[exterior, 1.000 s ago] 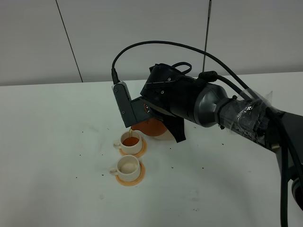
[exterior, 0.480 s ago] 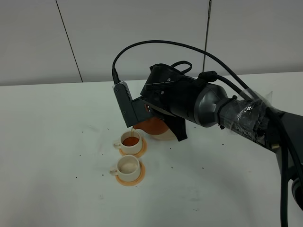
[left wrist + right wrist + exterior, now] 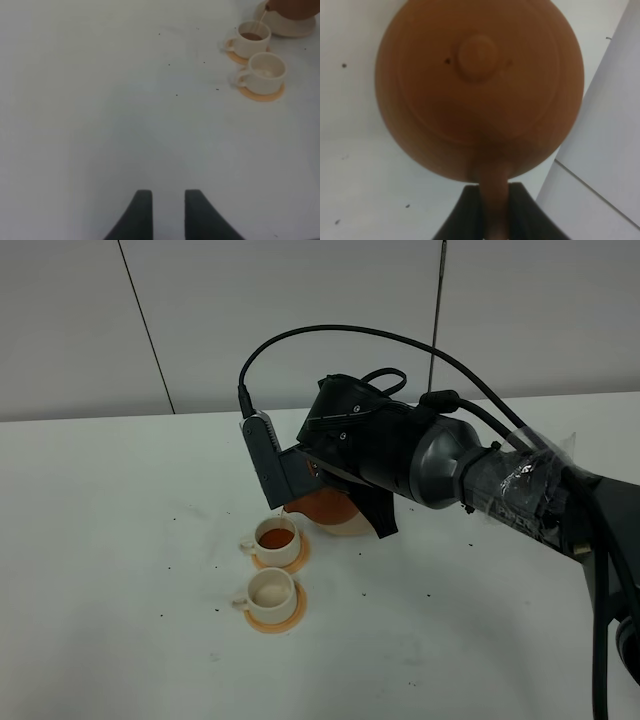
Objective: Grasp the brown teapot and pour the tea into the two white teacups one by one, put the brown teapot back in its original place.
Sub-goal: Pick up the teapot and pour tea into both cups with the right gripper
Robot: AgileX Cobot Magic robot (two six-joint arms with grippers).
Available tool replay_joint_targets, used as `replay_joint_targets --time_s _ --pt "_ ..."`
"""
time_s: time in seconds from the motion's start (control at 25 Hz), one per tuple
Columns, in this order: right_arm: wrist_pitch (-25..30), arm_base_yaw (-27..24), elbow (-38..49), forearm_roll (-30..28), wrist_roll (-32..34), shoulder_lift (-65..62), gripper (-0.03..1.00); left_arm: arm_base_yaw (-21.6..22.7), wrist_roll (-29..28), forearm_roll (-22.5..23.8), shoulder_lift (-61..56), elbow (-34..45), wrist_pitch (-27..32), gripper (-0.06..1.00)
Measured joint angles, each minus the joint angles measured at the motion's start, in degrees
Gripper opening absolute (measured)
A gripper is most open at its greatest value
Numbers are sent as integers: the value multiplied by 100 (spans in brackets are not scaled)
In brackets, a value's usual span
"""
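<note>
My right gripper is shut on the loop handle of the brown teapot, which hangs tilted above the table. In the exterior view the teapot sits under the right wrist, spout over the far white teacup, which holds brown tea. A thin stream falls into that cup. The near white teacup shows only a pale inside. The cream trivet lies under the teapot. My left gripper is far from the cups, fingers close together, holding nothing.
Each cup stands on an orange coaster. The bulky right arm and its cable reach over the table from the right. Small dark specks dot the tabletop. A grey panelled wall stands behind.
The right wrist and teapot have shifted only slightly. The stream into the far cup has thinned. The cups have not moved.
</note>
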Motion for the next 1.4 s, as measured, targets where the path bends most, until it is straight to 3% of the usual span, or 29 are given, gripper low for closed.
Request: replay_joint_targets --time_s 1.4 --pt "55 0 0 182 12 0 10 0 0 0 0 0 0 23"
